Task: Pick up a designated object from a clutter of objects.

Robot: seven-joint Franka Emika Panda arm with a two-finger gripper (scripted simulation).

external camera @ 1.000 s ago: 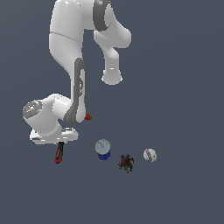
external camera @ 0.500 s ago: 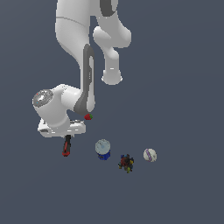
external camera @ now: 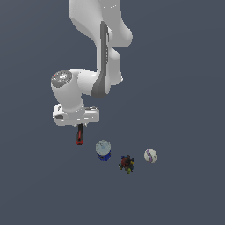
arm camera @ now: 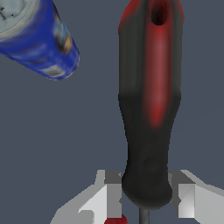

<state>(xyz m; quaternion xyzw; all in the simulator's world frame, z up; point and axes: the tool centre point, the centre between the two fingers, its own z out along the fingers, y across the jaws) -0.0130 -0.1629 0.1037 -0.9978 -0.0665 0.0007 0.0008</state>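
Note:
The designated object is a screwdriver [external camera: 79, 134] with a red-and-black handle. It hangs from under my gripper [external camera: 80, 128], above the floor. In the wrist view the handle [arm camera: 148, 100] runs away from the camera. My two fingers [arm camera: 113, 192] sit against either side of its black end, shut on it. The thin shaft barely shows at the picture's edge. The rest of the clutter of objects lies to the exterior view's right: a pale-topped, blue-based container [external camera: 103, 150], a dark multicoloured lump [external camera: 126, 164] and a white ball with purple marks [external camera: 150, 155].
The blue container [arm camera: 39, 37] lies close beside the handle tip in the wrist view. A small red bit [arm camera: 116, 219] peeks out between the fingers at the picture's edge. The arm's white body [external camera: 99, 52] towers over the scene.
The gripper has moved toward the exterior view's right and upward, and the screwdriver has moved with it, closer to the blue container.

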